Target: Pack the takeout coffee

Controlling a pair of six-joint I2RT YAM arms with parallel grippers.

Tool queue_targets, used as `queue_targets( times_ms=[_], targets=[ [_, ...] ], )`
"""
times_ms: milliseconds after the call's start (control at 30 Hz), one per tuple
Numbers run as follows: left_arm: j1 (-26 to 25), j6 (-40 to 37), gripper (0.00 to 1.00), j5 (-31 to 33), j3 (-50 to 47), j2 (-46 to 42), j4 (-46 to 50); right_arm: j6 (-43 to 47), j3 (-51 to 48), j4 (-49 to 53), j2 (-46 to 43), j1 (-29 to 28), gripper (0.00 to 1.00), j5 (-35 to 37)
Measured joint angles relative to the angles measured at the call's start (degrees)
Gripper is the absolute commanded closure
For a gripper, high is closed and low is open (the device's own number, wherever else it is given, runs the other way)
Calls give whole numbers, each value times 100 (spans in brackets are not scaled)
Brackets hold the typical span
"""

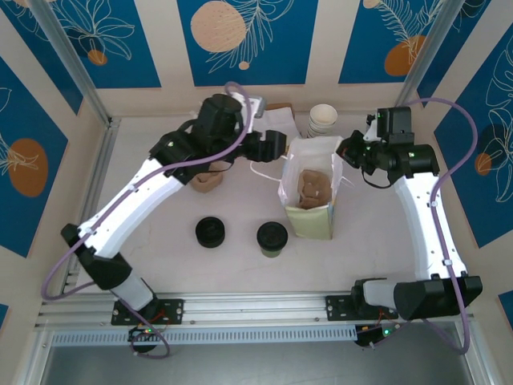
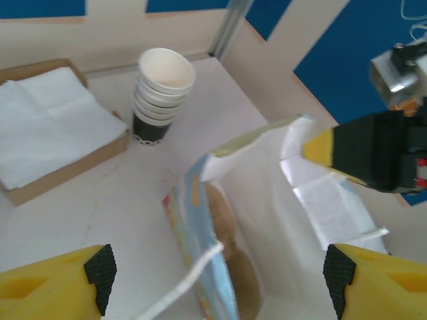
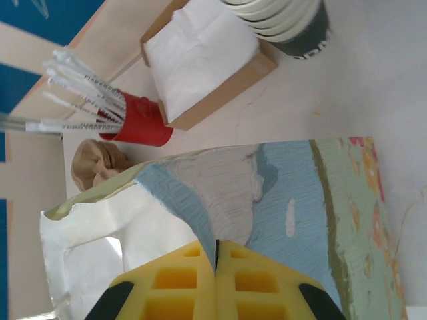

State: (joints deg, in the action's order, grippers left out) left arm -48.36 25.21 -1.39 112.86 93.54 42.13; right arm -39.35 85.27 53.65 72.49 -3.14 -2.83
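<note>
Your left tool (image 2: 219,275) hangs open at the paper bag (image 1: 313,216); your right tool (image 3: 215,248) pinches its rim. The takeout coffee (image 1: 272,239) stands towards the table's (image 1: 240,271) near edge.

The right gripper (image 3: 215,250) has its yellow fingers (image 3: 177,287) pressed together on the rim of the bag (image 3: 300,200), whose printed wall spreads to their right. Beyond the fingertips stand a napkin box (image 3: 200,60) and a red cup (image 3: 141,123) of sticks. Stacked cups (image 3: 290,23) stand farther right.

The pale table (image 1: 240,271) bears a paper bag (image 1: 311,218), takeout coffee (image 1: 272,238), lid disc (image 1: 211,232) and cup stack (image 1: 323,120).
</note>
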Motion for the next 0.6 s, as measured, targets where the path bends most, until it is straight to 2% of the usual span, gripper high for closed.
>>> queue_targets(
  times_ms=[333, 600],
  targets=[
    [-925, 190, 27, 214, 2557, 2015, 1040, -758, -348, 136, 28, 732, 100, -356],
    [-1123, 387, 35, 345, 2870, 2710, 1410, -776, -826, -208, 28, 822, 100, -538]
  ],
)
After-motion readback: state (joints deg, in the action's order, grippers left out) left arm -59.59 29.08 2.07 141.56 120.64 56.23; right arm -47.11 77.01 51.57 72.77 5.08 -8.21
